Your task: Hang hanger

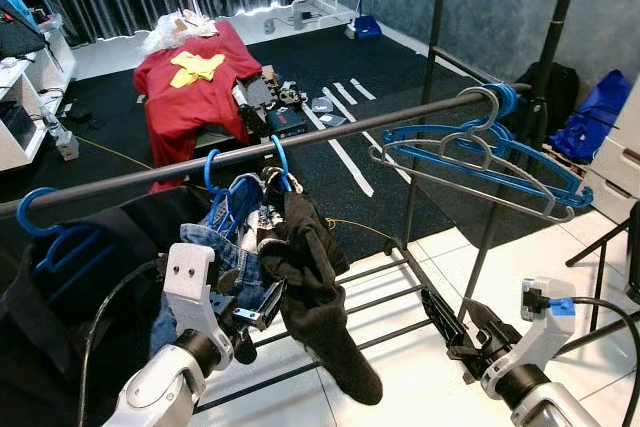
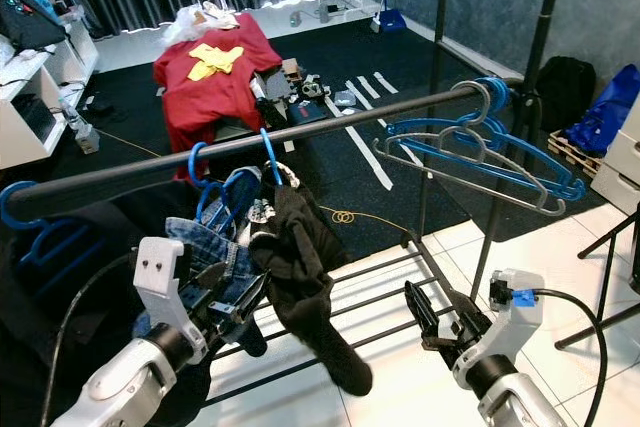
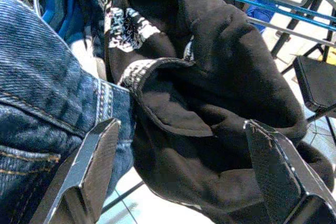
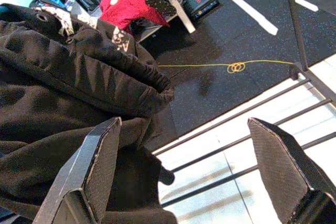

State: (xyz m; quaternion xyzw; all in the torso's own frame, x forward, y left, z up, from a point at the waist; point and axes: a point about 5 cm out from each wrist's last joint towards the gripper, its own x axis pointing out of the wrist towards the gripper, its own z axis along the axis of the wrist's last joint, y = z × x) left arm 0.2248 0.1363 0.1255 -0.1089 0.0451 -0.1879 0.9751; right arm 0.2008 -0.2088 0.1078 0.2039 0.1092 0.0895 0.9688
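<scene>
I see a dark rail (image 1: 300, 142) running across the view from 9 o'clock up toward 2 o'clock. At its far left end a blue hanger (image 1: 40, 232) carries a black garment (image 1: 60, 327). Next along, at about 7 o'clock, my left tool (image 1: 262, 309) is raised with its fingers (image 3: 89, 166) spread apart and gripping nothing. In its wrist view the fingers stand either side of the clothes, blue jeans (image 3: 42, 108) by one and a black hoodie (image 3: 220, 108) between them.

The jeans and the hoodie both hang from blue hangers (image 1: 240, 182) hooked on the middle of the rail. The hoodie droops below the rail toward 6 o'clock, just beside the left tool. Behind the rail, at 11 o'clock, a red cloth (image 1: 195, 87) with a yellow piece on it lies over a low surface on the dark carpet (image 1: 380, 157).

At 5 o'clock my right tool (image 1: 440, 315) hovers low over the bars of the rack base (image 1: 385, 302), its fingers (image 4: 283, 161) also spread wide and gripping nothing. At 2 o'clock, near the right end of the rail, a bunch of bare hangers (image 1: 480, 152), blue ones and a grey one, hangs by its hooks beside the upright pole (image 1: 525, 117). White tiled floor (image 1: 420, 387) lies under the rack.
</scene>
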